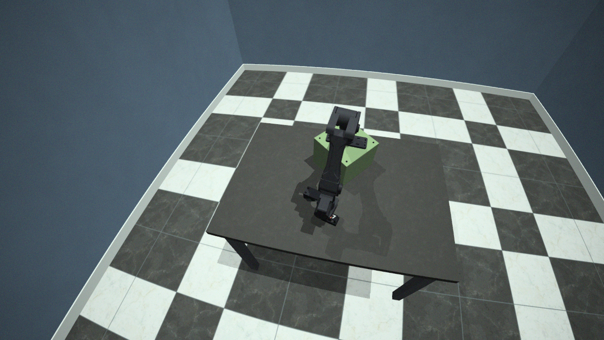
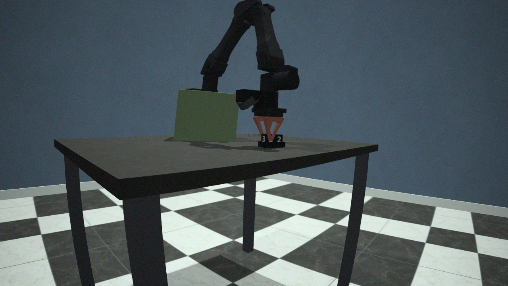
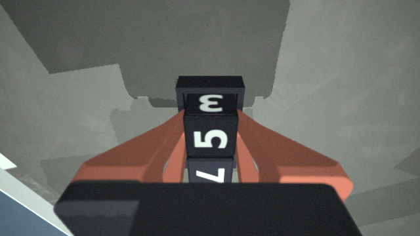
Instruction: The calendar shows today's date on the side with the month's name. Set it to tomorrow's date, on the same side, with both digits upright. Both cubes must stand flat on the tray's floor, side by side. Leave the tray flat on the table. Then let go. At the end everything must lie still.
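A small black tray (image 2: 271,144) (image 3: 210,82) (image 1: 334,224) sits on the dark table (image 2: 177,156) (image 1: 261,202) in front of the arm's base. My gripper (image 3: 210,117) (image 2: 270,136) points straight down into it. Its orange fingers are shut on a black cube (image 3: 210,137) that shows 5 on top. Beyond it, at the tray's far end wall, a face with 3 (image 3: 210,103) shows. A face with 7 (image 3: 210,174) (image 1: 333,216) shows on the near side, partly hidden by the gripper body. In the exterior view, faces with 3 (image 2: 263,138) and 2 (image 2: 279,138) show side by side, low in the tray.
A green block (image 1: 358,160) (image 2: 206,115) carries the arm's base at the back of the table, some way behind the tray. The table's front edge lies a short way ahead of the tray. The floor is chequered.
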`<state>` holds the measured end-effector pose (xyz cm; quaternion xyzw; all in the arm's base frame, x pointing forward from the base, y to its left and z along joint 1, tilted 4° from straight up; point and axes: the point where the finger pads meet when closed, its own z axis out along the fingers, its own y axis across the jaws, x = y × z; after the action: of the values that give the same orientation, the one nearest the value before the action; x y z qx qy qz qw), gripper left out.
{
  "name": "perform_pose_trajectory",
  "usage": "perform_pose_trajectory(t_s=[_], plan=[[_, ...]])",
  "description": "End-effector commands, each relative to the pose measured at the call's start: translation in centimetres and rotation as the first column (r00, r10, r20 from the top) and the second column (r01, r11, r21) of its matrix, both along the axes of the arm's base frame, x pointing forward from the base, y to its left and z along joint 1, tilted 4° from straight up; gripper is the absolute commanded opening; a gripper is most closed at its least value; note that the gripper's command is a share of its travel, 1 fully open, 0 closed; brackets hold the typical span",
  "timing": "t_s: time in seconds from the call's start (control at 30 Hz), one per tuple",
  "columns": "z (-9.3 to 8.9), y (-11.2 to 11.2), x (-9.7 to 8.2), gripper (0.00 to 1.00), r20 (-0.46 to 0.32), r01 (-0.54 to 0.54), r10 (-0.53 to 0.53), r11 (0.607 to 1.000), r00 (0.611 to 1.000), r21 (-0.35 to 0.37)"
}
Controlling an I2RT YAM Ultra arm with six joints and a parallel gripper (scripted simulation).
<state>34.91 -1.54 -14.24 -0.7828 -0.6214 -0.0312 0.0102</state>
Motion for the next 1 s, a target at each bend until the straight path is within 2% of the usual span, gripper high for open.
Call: perform_pose_trajectory(t_s=[0.0, 0.5, 0.53, 0.6, 0.73, 0.87, 0.9, 0.97], plan=[[0.30, -0.08, 0.39, 0.26, 0.012, 0.001, -0.001, 1.000, 1.000, -0.004], [0.30, -0.08, 0.39, 0.26, 0.012, 0.001, -0.001, 1.000, 1.000, -0.004], [0.30, -0.08, 0.39, 0.29, 0.012, 0.001, -0.001, 1.000, 1.000, -0.004], [0.30, -0.08, 0.39, 0.29, 0.012, 0.001, -0.001, 1.000, 1.000, -0.004], [0.30, -0.08, 0.39, 0.37, 0.012, 0.001, -0.001, 1.000, 1.000, -0.004], [0.30, -0.08, 0.39, 0.37, 0.012, 0.001, -0.001, 1.000, 1.000, -0.004], [0.30, -0.08, 0.39, 0.41, 0.012, 0.001, -0.001, 1.000, 1.000, -0.004], [0.30, -0.08, 0.39, 0.41, 0.012, 0.001, -0.001, 1.000, 1.000, -0.004]])
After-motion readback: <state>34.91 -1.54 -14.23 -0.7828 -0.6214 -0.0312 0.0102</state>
